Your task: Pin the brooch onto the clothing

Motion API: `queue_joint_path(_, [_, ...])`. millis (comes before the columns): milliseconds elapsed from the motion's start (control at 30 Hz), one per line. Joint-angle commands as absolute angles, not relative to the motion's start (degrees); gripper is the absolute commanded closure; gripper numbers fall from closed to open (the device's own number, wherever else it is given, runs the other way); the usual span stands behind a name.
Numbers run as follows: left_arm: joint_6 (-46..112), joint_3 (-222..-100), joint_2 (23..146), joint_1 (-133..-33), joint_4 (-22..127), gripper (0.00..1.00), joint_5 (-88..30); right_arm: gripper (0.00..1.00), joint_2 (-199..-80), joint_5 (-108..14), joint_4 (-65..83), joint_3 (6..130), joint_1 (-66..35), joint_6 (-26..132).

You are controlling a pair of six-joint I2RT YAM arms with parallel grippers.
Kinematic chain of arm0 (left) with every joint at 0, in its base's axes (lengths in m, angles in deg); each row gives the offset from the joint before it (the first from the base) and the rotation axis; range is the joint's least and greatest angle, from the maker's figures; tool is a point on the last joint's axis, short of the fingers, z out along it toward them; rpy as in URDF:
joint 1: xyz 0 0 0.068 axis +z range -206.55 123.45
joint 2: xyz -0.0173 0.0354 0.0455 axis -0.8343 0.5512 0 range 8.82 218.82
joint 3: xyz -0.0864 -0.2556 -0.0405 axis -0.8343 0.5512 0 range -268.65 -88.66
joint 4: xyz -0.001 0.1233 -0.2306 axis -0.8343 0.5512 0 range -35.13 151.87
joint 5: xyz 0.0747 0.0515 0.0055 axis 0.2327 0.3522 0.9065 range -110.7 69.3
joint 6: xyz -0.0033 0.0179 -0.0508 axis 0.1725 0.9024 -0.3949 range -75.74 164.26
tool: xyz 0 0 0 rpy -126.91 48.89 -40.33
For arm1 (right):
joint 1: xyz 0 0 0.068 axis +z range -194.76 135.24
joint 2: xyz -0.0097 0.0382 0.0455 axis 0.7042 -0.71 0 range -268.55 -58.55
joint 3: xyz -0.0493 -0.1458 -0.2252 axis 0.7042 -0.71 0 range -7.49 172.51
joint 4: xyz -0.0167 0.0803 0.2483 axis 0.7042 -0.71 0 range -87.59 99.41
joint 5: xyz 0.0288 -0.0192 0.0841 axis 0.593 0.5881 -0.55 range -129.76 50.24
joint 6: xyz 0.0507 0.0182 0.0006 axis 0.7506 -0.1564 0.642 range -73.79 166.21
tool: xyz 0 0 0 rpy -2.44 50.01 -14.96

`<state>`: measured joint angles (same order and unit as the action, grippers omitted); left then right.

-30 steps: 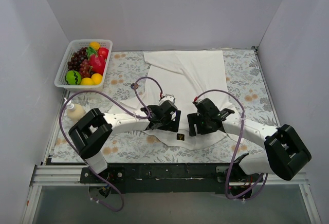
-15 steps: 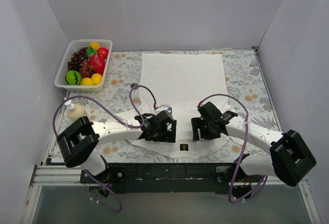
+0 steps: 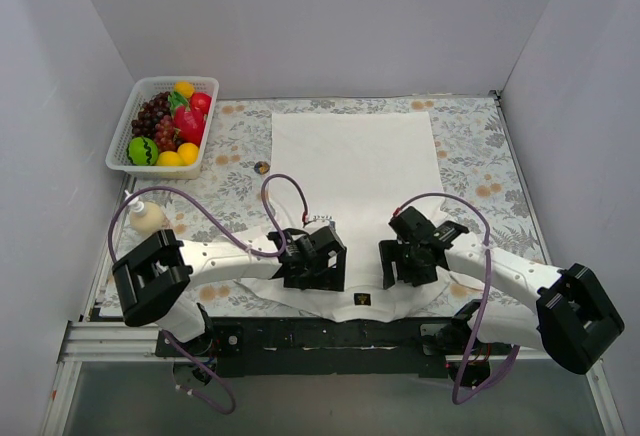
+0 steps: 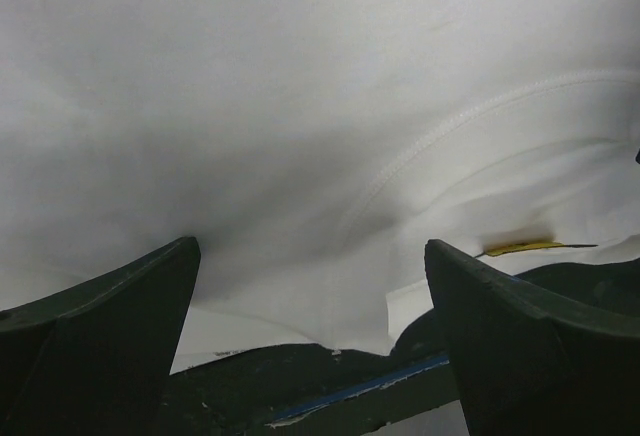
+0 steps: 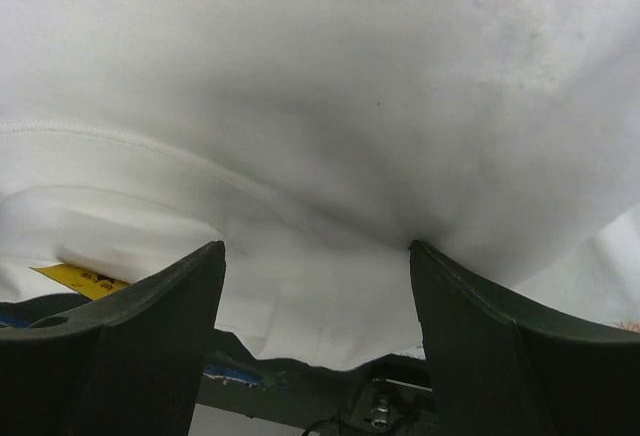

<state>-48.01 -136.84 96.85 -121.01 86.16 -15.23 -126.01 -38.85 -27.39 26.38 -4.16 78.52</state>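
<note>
The white T-shirt (image 3: 352, 156) lies flat on the mat, neck at the near edge, with its small dark label (image 3: 360, 299) showing. No flower print shows. The brooch (image 3: 261, 167) is a tiny dark round button on the mat, just left of the shirt. My left gripper (image 3: 312, 261) and right gripper (image 3: 412, 256) rest on the shirt's shoulders, either side of the neck. In the left wrist view the gripper (image 4: 310, 246) stands wide open over white cloth (image 4: 300, 106), and the right gripper (image 5: 316, 246) does too. A yellow tag (image 4: 520, 248) shows at the collar and also appears in the right wrist view (image 5: 85, 278).
A white basket (image 3: 125, 126) of toy fruit stands at the far left corner. A small bottle (image 3: 146, 217) lies at the left edge. Purple cables (image 3: 285, 191) loop above both arms. The black table rail (image 3: 320, 336) runs along the near edge.
Both grippers have drawn back toward the near edge, pulling the shirt with them. Its far part has gone from folded and rumpled to flat. The brooch now shows clear of the cable.
</note>
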Motion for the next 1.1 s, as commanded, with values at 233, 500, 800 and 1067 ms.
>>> queue_joint_path(233, [-53.0,-139.1,96.7,-122.3,107.4,0.02,-13.2,0.17,-123.3,-35.5,-35.1,33.5,-3.7,78.4])
queue_joint_path(500, [-44.7,-152.2,93.7,-113.4,104.3,0.02,-9.4,0.16,-126.2,-29.1,-29.1,43.7,-3.8,73.5])
queue_joint_path(800, [-34.0,-162.5,97.4,-95.0,94.4,0.02,-14.2,0.18,-137.2,-30.3,-16.0,51.5,-3.8,66.4])
queue_joint_path(1067, [-32.8,-163.0,100.2,-77.7,86.2,0.11,-22.4,0.19,-149.2,-40.9,-3.9,62.6,-3.9,60.5])
